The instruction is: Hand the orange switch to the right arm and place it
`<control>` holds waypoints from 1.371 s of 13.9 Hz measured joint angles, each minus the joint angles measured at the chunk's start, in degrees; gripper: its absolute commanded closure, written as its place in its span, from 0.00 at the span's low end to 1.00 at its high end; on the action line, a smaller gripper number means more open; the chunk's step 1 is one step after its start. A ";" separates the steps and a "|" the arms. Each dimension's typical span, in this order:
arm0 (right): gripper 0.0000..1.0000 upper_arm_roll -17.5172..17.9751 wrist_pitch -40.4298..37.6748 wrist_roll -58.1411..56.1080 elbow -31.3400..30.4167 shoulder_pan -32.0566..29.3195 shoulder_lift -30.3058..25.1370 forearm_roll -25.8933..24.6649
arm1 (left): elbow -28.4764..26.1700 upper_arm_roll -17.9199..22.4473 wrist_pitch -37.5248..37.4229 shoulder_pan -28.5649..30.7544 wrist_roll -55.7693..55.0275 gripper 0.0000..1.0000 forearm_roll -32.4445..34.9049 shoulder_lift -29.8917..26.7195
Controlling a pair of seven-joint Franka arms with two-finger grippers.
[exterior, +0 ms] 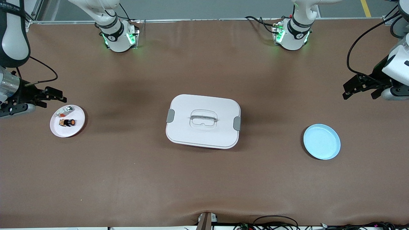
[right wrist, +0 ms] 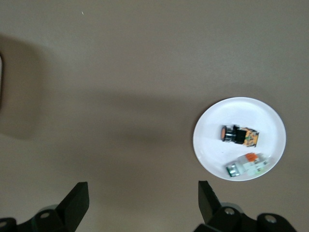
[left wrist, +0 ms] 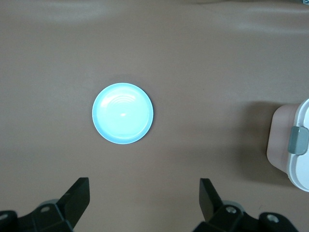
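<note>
- A brown worktop (exterior: 204, 179) carries a closed white lidded box (exterior: 203, 121) at its middle and an empty blue plate (exterior: 321, 141) toward the left arm's end.
- The orange switch (exterior: 67, 122) lies on a white plate (exterior: 78, 126) at the right arm's end, beside a small silver-white piece (exterior: 66, 110).
- The left tool (exterior: 359, 86) and the right tool (exterior: 40, 97) both hang released, grasping nothing.
- Everything looks done: pickup, handover and placing are all finished.
</note>
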 measured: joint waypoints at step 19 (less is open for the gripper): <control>0.00 1.72 -20.96 31.67 18.56 12.29 -3.09 -6.70 | 0.06 -0.01 -1.16 -0.03 0.02 0.00 0.00 0.00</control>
